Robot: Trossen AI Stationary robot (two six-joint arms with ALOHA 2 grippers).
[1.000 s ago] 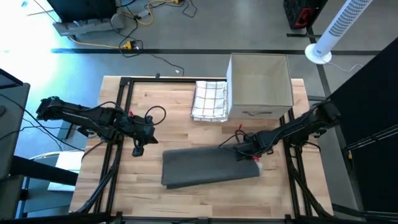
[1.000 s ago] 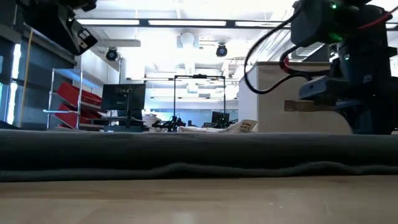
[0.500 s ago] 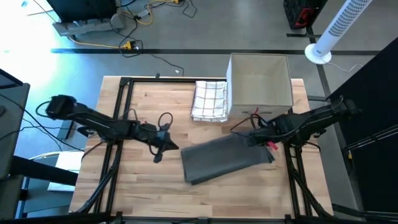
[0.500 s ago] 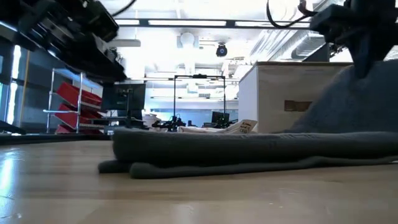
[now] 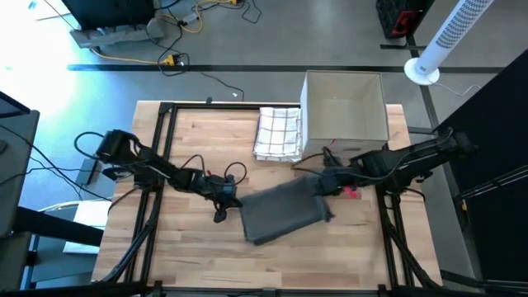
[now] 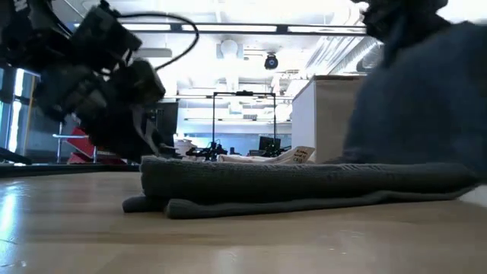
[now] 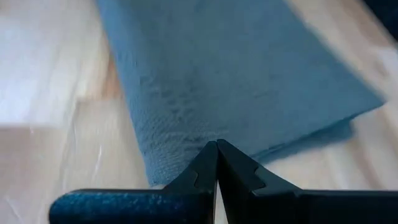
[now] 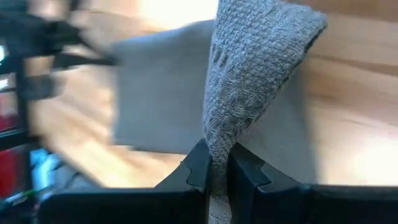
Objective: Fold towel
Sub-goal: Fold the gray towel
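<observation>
While the grey towel (image 5: 280, 213) lies mid-table from above, the right gripper (image 5: 323, 183) lifts its right end over. Low down, the left gripper (image 6: 141, 133) touches the towel's other end. Its wrist view shows fingers (image 7: 239, 171) pressed together, empty; the right's pinch a towel corner. If that pinch slips, the fold flops crooked

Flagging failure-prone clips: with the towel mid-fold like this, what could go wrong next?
1. The right end effector pinches only a narrow bunch of the grey towel; it might slip out mid-carry.
2. The left end effector, fingers shut, sits at the towel's left edge without holding it, so the lower layer could drag and the fold land skewed.
</observation>
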